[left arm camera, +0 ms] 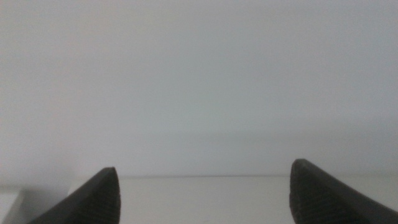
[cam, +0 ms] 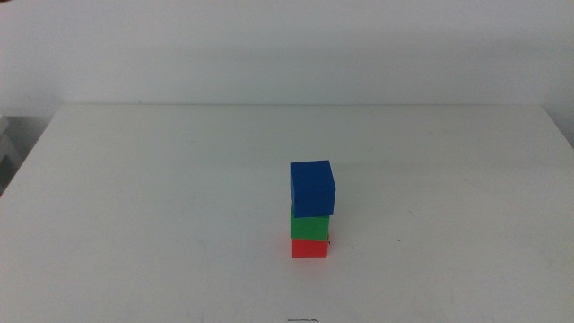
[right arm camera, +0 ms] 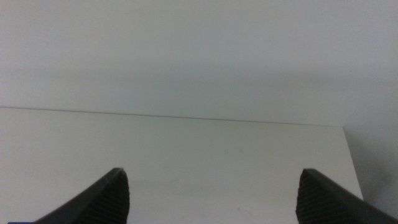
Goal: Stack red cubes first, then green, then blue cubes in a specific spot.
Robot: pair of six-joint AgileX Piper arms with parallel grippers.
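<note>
My left gripper point(left arm camera: 202, 202) and right gripper point(right arm camera: 211, 202) both hang released and empty, jaws wide, well back from the stack. The red cube point(cam: 310, 248) sits lowest, the green cube point(cam: 309, 225) on it, the blue cube point(cam: 312, 187) on top, slightly twisted. I judge stacking done; best stay clear and avoid nudging it.

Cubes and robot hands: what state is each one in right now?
red cube: on the table, bottom of the stack.
green cube: resting on the red one.
blue cube: on top, turned a little askew.
left hand: open, empty, away from the stack.
right hand: open, empty, away from the stack.
</note>
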